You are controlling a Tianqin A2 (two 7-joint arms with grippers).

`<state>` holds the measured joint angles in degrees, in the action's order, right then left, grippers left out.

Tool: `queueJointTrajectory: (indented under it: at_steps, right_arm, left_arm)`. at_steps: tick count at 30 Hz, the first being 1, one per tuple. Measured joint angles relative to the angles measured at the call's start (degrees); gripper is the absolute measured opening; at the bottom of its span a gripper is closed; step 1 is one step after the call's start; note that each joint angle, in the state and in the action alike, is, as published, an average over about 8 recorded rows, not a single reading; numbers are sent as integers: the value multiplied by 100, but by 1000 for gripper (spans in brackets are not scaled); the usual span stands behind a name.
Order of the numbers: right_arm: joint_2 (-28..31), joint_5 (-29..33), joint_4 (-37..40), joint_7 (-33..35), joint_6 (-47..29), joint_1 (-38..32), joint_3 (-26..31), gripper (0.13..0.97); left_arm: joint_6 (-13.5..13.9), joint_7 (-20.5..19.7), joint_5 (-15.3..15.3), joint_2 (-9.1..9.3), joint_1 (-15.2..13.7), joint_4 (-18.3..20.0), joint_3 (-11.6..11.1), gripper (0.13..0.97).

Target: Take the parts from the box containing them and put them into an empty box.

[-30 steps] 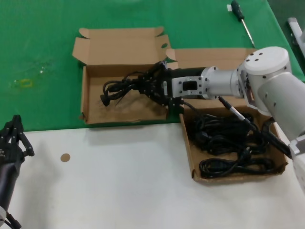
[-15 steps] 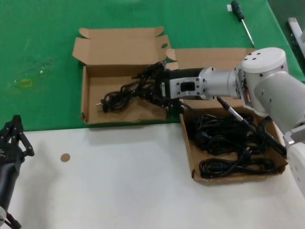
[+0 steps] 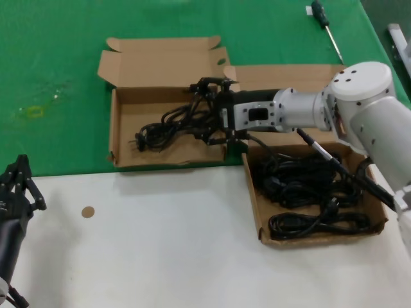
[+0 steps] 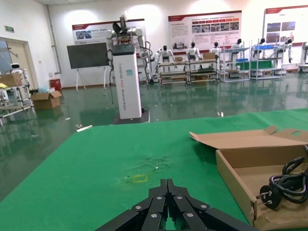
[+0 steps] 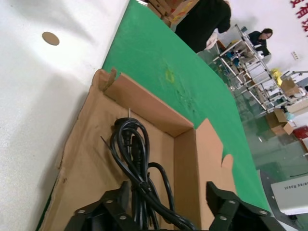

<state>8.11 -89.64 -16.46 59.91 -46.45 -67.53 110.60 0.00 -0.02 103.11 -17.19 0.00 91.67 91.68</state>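
Note:
A black power cord [image 3: 160, 128] lies coiled on the floor of the narrower brown box [image 3: 114, 128] at the left. My right gripper [image 3: 204, 109] reaches into that box from the right. It is open, its fingers spread on either side of the cord's near end. The right wrist view shows the cord [image 5: 127, 144] running between the wide-apart fingers of that gripper [image 5: 166, 192], inside the box [image 5: 144, 106]. Several more cords [image 3: 302, 186] fill the wider box [image 3: 253, 205] at the right. My left gripper [image 3: 22, 170] is parked shut at the lower left, seen as [image 4: 167, 182].
A screwdriver [image 3: 326, 29] lies on the green mat at the back right. A small brown disc [image 3: 87, 211] sits on the white table in front. The left wrist view shows the narrower box's wall [image 4: 236, 178] and the cord's plug [image 4: 267, 195].
My right gripper has opened and let go of the cord, which now rests in the left box. The gripper has drawn back slightly to the right. The left arm has not moved.

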Motion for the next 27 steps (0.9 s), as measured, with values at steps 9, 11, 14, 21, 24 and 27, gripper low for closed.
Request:
queueJointTrajectory:
  at_steps: [9,11,14,21,24,27]
  right_arm:
    - [363,129,-1026,-737,-18,392,142,624]
    - [439,143,-1212,-861,-18,460,160,673]
    - [564,160,-1496,-1034,-27,568,186,745]
    - [873,168,-2205,-1416,-70,857,225,854]
    - [946,163,-2378,-1505,-79,932,229,900]
    - [968,162,-2432,-1533,-82,956,230,915]
  left_arm:
    - [0,0,0,0,0,0,0,152]
    - [0,0,0,0,0,0,0,152]
    - [0,0,0,0,0,0,0,152]
    - [0,0,0,0,0,0,0,152]
    - [0,0,0,0,0,0,0,152]
    - [0,0,0,0,0,0,0,153]
